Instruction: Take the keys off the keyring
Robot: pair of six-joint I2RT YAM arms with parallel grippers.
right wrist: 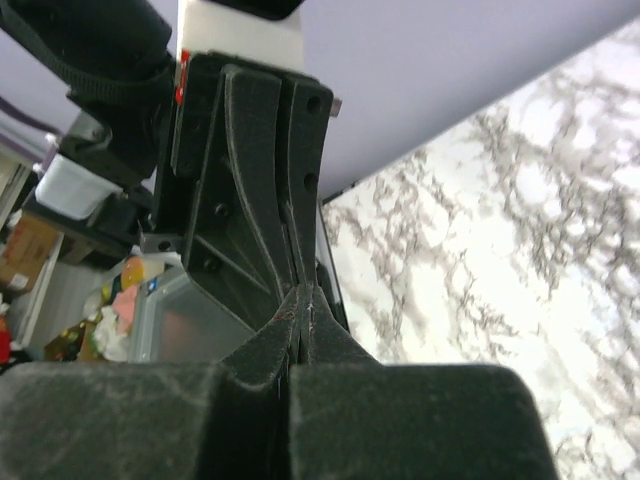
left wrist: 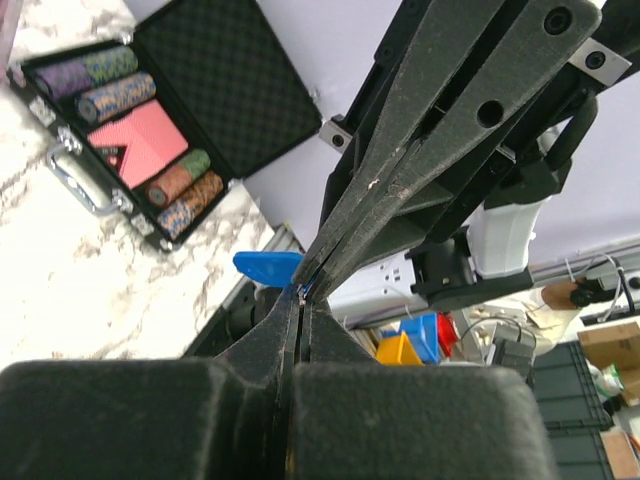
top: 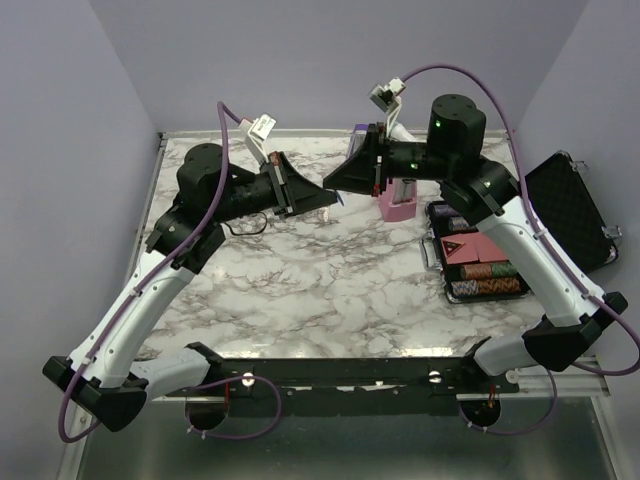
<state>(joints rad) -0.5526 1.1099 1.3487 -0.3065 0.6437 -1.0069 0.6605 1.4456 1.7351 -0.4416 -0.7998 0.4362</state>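
Top view: both arms reach in over the marbled worktop [top: 300, 290] and meet tip to tip in mid-air. The left claw [top: 322, 198] and right claw [top: 340, 180] are both pressed together. Likely reason: one steadies the ring while the other works a key off. The keys are too small to make out here. A pink metronome [top: 396, 203] and an open chip case [top: 478, 268] sit to the right, well apart from the tips.

Left wrist view: own fingers are closed to a seam, with the right claw's tips touching them. The blue key head [left wrist: 266, 267] sticks out sideways right at that junction (which claw actually pinches it, cannot tell). The ring itself is hidden.

Right wrist view: own fingers are together, nose to nose with the left claw's tips. No key is visible, so separation is probably not done yet.
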